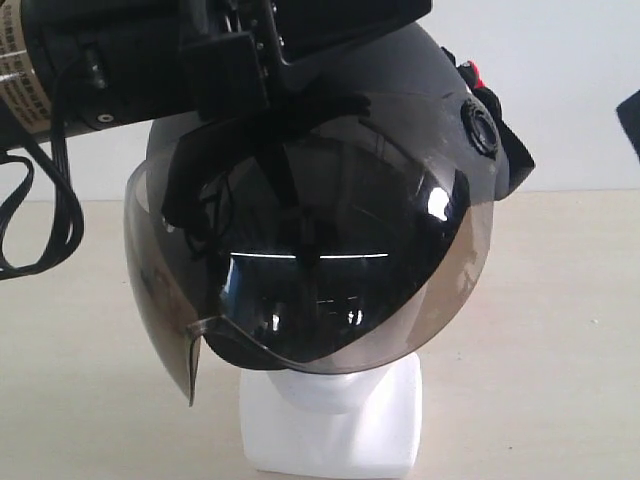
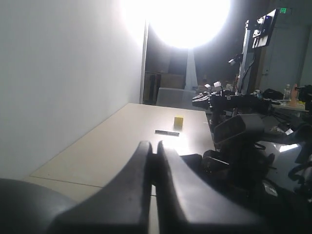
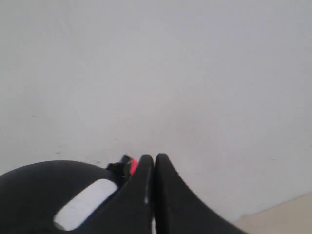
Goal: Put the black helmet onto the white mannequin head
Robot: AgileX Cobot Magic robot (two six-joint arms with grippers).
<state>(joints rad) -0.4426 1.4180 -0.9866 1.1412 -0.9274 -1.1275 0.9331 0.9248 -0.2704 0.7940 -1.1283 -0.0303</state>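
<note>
The black helmet [image 1: 425,75] sits over the white mannequin head [image 1: 335,385], slightly tilted. Its smoky visor [image 1: 330,290] hangs down over the face, so only the chin, neck and squarish base show. My left arm [image 1: 120,50] reaches in from the upper left, its gripper end against the helmet's top front. In the left wrist view the left gripper [image 2: 153,145] is shut, with the helmet's shell [image 2: 29,207] beside it. My right gripper [image 3: 154,157] is shut beside the helmet's shell [image 3: 44,195] and a red strap buckle [image 3: 128,165], holding nothing I can see.
A black cable loop [image 1: 40,220] hangs from the left arm. Farther along the beige table lie a small yellow block [image 2: 179,120] and a dark strip [image 2: 167,132]. Dark equipment [image 2: 243,141] stands beside the table. A white wall runs behind.
</note>
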